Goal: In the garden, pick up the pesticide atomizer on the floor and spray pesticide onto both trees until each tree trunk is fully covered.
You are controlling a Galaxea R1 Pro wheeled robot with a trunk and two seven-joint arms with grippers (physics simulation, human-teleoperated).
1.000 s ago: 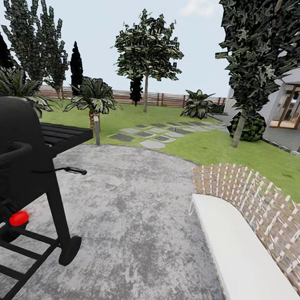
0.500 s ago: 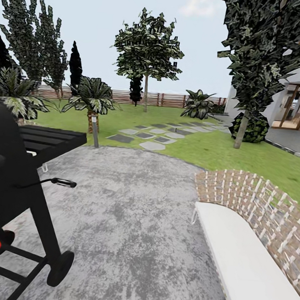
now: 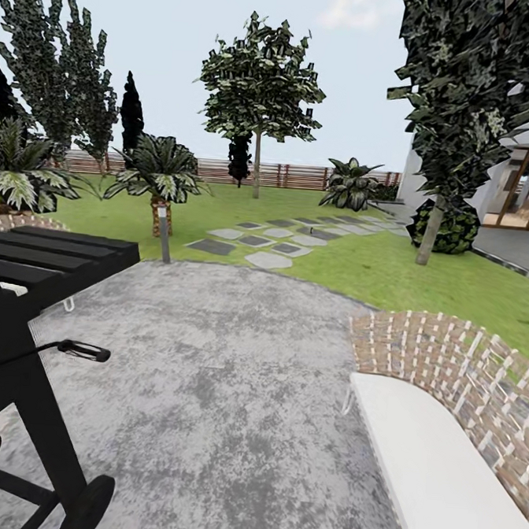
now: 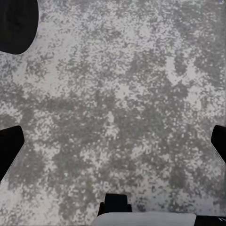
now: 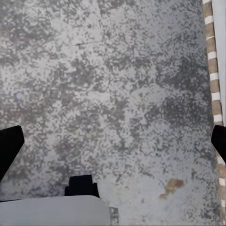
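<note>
Two pale-trunked trees stand ahead: one point(image 3: 256, 165) far across the lawn point(image 3: 351, 263) near the fence point(image 3: 302, 176), one point(image 3: 430, 229) right, by the house. Both grippers, left point(image 4: 113, 141) and right point(image 5: 113, 141), hang spread and empty over grey paving point(image 3: 224, 388). Driving forward risks clipping the black grill point(image 3: 25, 295) or wicker bench point(image 3: 454, 372).

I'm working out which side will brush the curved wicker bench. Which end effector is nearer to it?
The right. The right end effector hangs over grey paving with the wicker bench at its view's edge. The left end effector sees paving and a dark grill part.
</note>
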